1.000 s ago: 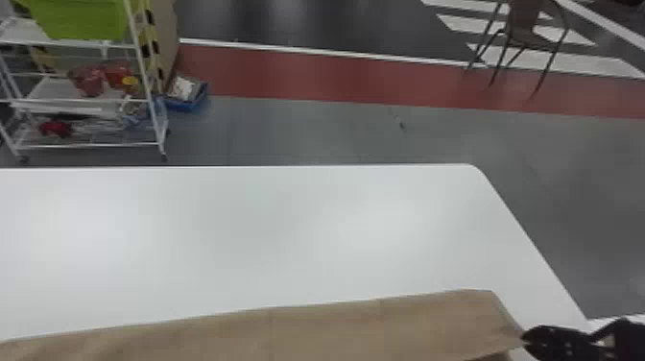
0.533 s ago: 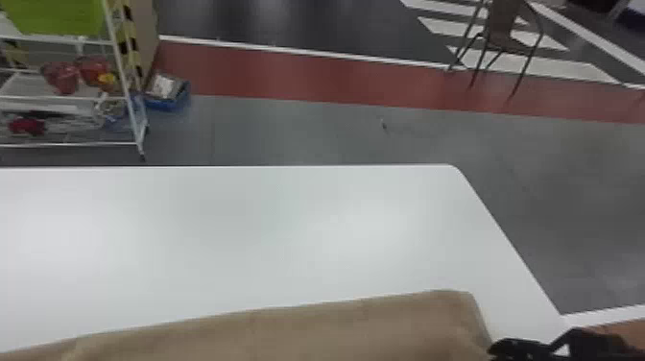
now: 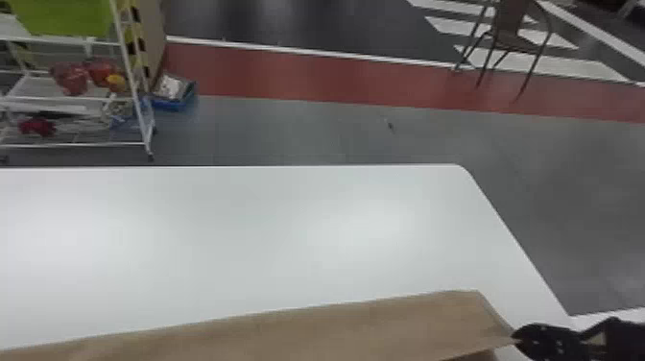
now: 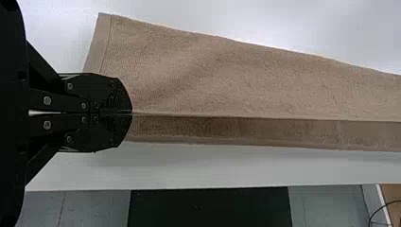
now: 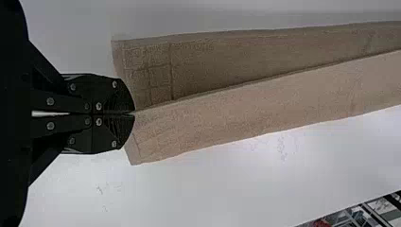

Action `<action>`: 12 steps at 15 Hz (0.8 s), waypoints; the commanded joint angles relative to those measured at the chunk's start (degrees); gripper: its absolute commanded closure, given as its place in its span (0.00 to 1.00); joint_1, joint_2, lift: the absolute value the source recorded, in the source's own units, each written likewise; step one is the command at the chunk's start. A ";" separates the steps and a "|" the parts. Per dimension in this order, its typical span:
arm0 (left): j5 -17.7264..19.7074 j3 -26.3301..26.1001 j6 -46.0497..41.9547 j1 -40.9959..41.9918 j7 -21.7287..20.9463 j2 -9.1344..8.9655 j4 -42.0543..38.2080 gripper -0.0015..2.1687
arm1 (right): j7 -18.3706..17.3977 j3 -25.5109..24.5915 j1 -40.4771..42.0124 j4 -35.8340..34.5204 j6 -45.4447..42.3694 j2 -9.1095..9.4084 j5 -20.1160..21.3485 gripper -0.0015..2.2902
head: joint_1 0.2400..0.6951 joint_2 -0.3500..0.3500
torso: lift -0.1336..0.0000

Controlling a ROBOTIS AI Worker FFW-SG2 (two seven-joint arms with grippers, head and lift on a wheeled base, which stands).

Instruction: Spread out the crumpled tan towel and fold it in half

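In the head view, my right gripper (image 3: 520, 334) is at the lower right, at the right-hand corner of the tan towel (image 3: 384, 326), which stretches along the near part of the white table. In the right wrist view, my right gripper (image 5: 134, 112) is shut on one edge of the towel (image 5: 227, 113); cloth hangs to either side of the pinched edge. My left gripper (image 4: 131, 112) is shut on the same kind of edge of the towel (image 4: 246, 75) in the left wrist view, with a darker strip of cloth below the held edge.
The white table (image 3: 240, 240) extends beyond the towel, its rounded far corner at the right. On the floor behind stand a white wire cart (image 3: 72, 144) at the left, a blue box (image 3: 173, 101) beside it and a chair (image 3: 511, 33) at the back right.
The head view has barely moved, so the cart, chair and table corner appear almost where they were. In it, the right gripper and the towel's right end also stand almost where they were.
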 commanded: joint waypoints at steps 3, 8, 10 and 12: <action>-0.68 0.43 -0.18 -0.52 -0.57 -0.15 3.17 0.71 | 0.28 0.31 0.39 0.05 -0.18 0.14 0.15 0.89 | 1.00 0.19 | 0.10; -2.00 -0.62 -0.18 -1.23 -0.57 -0.15 5.99 0.71 | 0.28 1.98 1.62 0.49 -0.18 0.23 1.30 0.89 | 1.00 0.21 | 0.10; -2.44 -1.15 -0.18 -1.58 -0.57 -0.15 6.60 0.71 | 0.28 2.68 1.88 1.37 -1.41 0.23 2.53 0.89 | 1.00 0.22 | 0.10; -2.53 -0.97 -0.18 -1.58 -0.57 -0.15 6.51 0.71 | 0.28 2.16 1.80 1.54 -1.58 0.05 2.79 0.89 | 1.00 0.22 | 0.10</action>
